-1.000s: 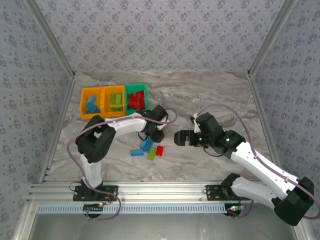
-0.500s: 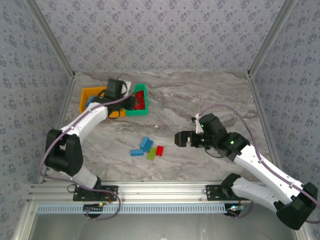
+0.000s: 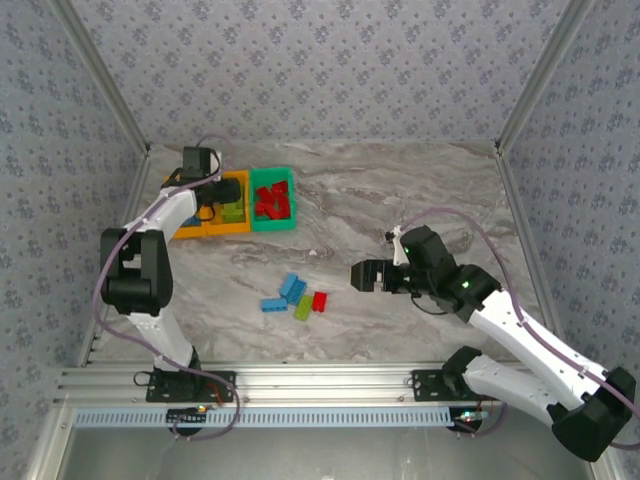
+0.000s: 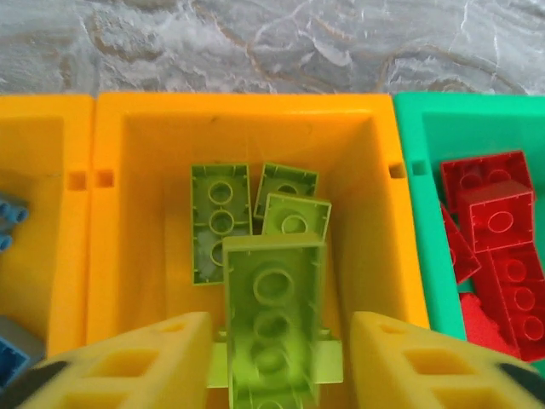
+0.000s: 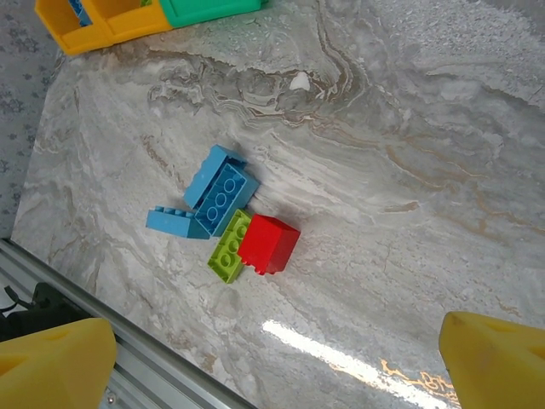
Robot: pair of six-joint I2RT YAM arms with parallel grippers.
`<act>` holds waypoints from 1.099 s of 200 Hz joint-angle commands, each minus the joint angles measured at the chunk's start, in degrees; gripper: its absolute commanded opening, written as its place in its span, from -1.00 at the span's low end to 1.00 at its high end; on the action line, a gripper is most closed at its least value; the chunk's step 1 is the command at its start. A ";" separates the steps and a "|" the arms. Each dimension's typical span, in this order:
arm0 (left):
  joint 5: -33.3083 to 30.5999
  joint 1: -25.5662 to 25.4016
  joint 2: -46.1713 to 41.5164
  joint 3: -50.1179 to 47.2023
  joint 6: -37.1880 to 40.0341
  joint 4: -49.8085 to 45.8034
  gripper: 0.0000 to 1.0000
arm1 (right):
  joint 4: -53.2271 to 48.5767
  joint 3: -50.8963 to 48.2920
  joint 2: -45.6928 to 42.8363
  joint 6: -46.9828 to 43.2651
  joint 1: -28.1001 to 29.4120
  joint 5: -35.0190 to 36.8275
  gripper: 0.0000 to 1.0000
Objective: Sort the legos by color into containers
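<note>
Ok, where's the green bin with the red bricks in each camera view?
Top external: green bin left of centre, right end of the bin row.
Left wrist: the bin at the right edge.
Right wrist: the bin at the top edge, left of middle.
Shared landmark: the orange bin beside it.

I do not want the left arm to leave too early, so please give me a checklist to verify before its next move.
1. The left gripper is above the middle orange bin: ok.
2. Colour match, that bin holds only lime green bricks: ok.
3. The lime green brick between the fingers is released: gaps show on both sides of it, but whether it has landed, cannot tell.
4. The right gripper is open and ready: ok.
5. Loose bricks on the table are separated for a clean grasp: not ok. The red brick, a lime one and the blue ones touch.
</note>
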 commanded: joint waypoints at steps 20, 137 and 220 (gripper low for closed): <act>3.61 -3.45 -11.38 -2.51 -1.86 -2.80 0.16 | 1.07 -0.54 1.55 0.42 -0.79 1.42 1.00; 6.55 -32.14 -30.23 -26.99 -9.76 -10.26 0.36 | 7.22 -0.87 8.37 -0.91 -2.88 -2.63 1.00; 2.11 -32.40 -12.42 -22.45 -10.54 -8.30 0.15 | 4.58 -2.77 2.86 0.42 -2.95 0.46 1.00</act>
